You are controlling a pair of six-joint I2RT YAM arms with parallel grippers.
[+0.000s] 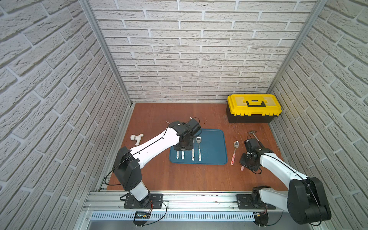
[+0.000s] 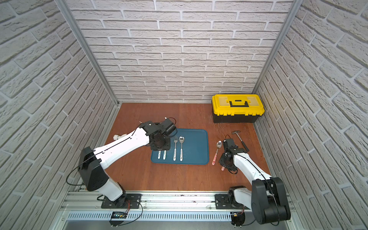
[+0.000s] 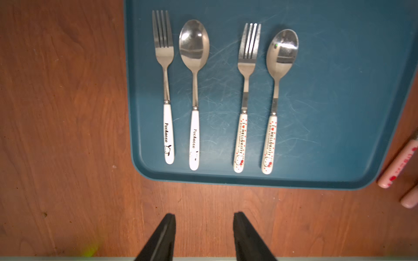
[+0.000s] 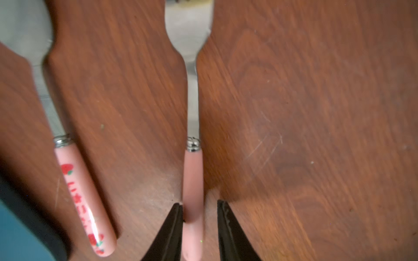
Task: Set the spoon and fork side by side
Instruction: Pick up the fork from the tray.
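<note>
Straddling the pink fork (image 4: 192,90), right gripper (image 4: 200,203) sits narrow, not clamped yet; reckon it needs a firm pinch, then lining up beside the spoon (image 4: 77,192).

A row of cutlery (image 3: 245,90) lies on the tray (image 2: 197,147). Right of it, on the table (image 2: 179,175), a spoon (image 2: 218,144) lies with a fork (image 4: 192,90) just beside. The toolbox (image 2: 238,108) stands behind.

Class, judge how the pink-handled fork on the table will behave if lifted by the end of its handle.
The fork probably stays stiff: its neck is metal. Gripped at the handle's end, the metal head may tip downward. The smooth, rounded pink handle might slip or roll in the right gripper.
</note>
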